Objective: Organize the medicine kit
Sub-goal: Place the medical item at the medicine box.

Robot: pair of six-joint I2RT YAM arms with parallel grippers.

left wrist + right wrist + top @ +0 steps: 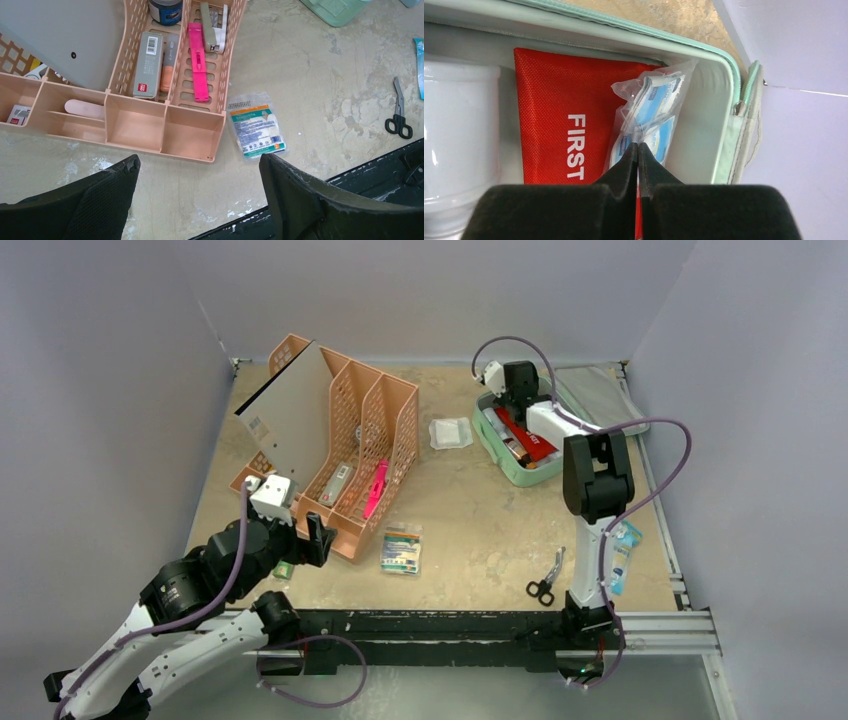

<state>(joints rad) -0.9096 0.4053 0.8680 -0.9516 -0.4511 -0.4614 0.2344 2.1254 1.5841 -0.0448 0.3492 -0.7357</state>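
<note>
We count one medicine kit [528, 477], lid open, far right on table [480, 530]. Inside: one red pouch [554, 100], one clear packet [654, 105]. Right hand [638, 148] closed, pads together, directly over kit's contents. Left hand [199, 160] open, well apart from kit, near one orange rack [135, 130]. One pair of scissors [545, 580].

Top, R wrist share medicine kit [522, 477]
</note>
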